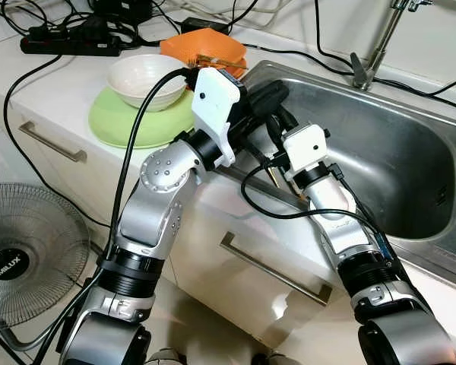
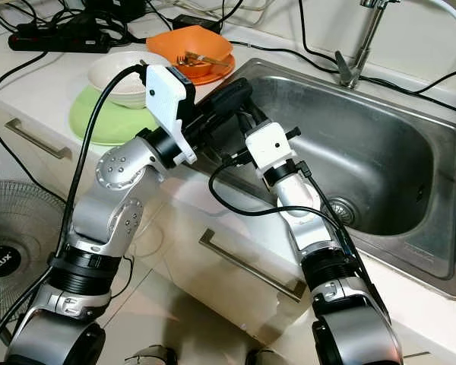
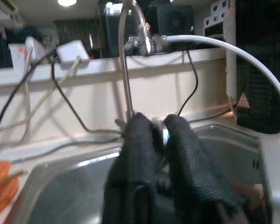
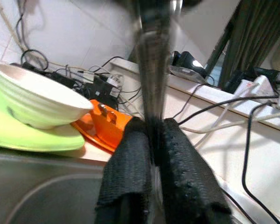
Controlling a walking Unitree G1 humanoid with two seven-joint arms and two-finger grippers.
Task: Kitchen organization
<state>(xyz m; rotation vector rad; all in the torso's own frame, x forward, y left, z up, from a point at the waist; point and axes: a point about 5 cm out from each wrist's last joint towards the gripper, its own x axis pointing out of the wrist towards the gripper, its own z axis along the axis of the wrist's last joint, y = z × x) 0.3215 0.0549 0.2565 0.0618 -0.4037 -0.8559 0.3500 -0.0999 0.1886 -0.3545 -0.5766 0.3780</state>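
Both silver arms reach up from below to the near left corner of the steel sink (image 2: 410,144), and the two claws meet there. Right claw (image 4: 154,140) has its fingers pressed tight on a thin metal utensil (image 4: 151,60) standing upright, while the left claw (image 3: 154,135) is nearly closed on something small and shiny which I cannot identify. Beside the sink, a white bowl (image 1: 146,80) sits on a green plate (image 1: 114,122), with an orange dish (image 2: 191,47) just behind.
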